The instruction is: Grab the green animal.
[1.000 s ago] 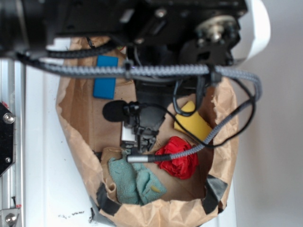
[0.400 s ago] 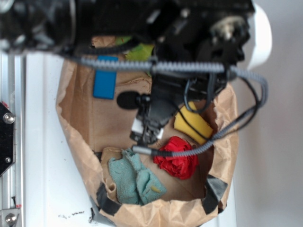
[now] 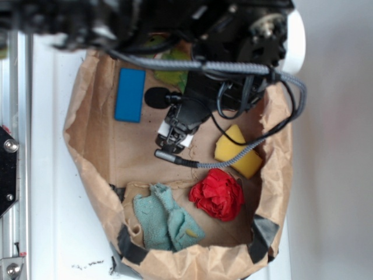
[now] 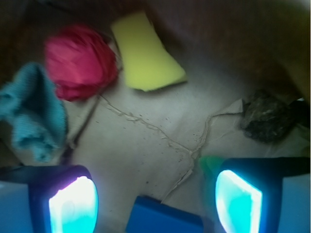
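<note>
The green animal [image 3: 169, 63] shows only as a lime-green patch at the far end of the paper bag, mostly hidden under my arm and cables. My gripper [image 3: 173, 137] hangs over the middle of the bag floor, a short way in front of that patch. In the wrist view my gripper [image 4: 155, 204] is open, its two glowing fingers wide apart with only the bag floor and the edge of a blue block [image 4: 165, 221] between them. A faint green smear [image 4: 209, 163] sits beside the right finger; I cannot tell what it is.
The brown paper bag [image 3: 93, 175] walls everything in. Inside lie a blue block [image 3: 129, 94] at the far left, a yellow sponge [image 3: 237, 150], a red fabric bundle [image 3: 218, 194] and a teal cloth [image 3: 165, 219]. A dark crumpled lump [image 4: 268, 116] sits by the wall.
My gripper has drawn back from beside the red bundle and teal cloth toward the far end of the bag. More of the lime-green patch now shows.
</note>
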### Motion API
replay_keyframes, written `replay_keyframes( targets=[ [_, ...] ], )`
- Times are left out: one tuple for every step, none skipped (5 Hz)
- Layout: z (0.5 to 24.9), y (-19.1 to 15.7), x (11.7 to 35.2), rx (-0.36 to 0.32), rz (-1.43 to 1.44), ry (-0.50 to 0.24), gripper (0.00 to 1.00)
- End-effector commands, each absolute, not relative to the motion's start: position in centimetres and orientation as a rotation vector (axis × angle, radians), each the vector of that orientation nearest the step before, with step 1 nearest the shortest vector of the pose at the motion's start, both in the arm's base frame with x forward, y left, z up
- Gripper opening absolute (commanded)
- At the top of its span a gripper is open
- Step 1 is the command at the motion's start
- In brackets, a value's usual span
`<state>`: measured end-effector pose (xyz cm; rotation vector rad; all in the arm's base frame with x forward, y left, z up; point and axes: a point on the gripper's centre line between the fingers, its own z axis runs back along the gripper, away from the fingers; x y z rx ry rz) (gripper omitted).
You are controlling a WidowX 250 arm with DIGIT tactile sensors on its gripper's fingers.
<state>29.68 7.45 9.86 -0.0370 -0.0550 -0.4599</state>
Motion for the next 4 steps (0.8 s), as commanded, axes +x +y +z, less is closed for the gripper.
replay_keyframes(
  targets=[
    [10.0,8.7,29.4,0.062,-0.417,-0.101,1.0],
    [10.0,8.7,29.4,0.062,-0.417,-0.101,1.0],
    [10.0,8.7,29.4,0.062,-0.417,-0.101,1.0],
    [9.0,10.1,30.8,-0.005,-0.396,-0.075,1.0]
  ],
)
